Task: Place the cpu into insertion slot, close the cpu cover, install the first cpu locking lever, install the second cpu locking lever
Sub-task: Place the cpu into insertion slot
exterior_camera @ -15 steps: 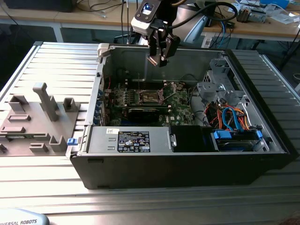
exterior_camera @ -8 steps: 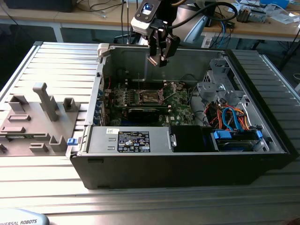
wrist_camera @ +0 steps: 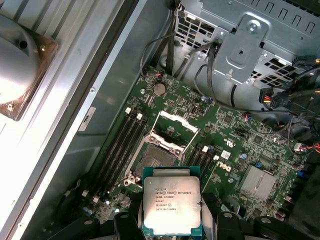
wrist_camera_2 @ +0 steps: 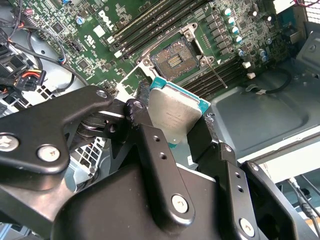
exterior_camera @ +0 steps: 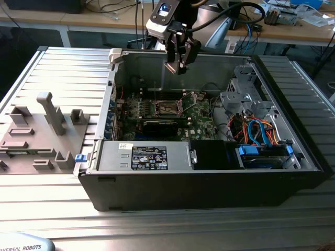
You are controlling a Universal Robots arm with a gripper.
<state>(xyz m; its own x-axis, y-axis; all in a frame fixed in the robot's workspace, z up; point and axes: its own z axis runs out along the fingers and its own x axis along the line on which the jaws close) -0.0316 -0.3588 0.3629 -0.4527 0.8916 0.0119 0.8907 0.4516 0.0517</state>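
Jaws pinch one cpu [wrist_camera: 171, 202] by its edges above one insertion slot [wrist_camera: 158, 157], one cpu cover [wrist_camera: 177, 121] raised.

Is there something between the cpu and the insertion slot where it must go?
Nothing visible. The gripper holds the cpu above the open insertion slot; the cpu cover is swung back off it.
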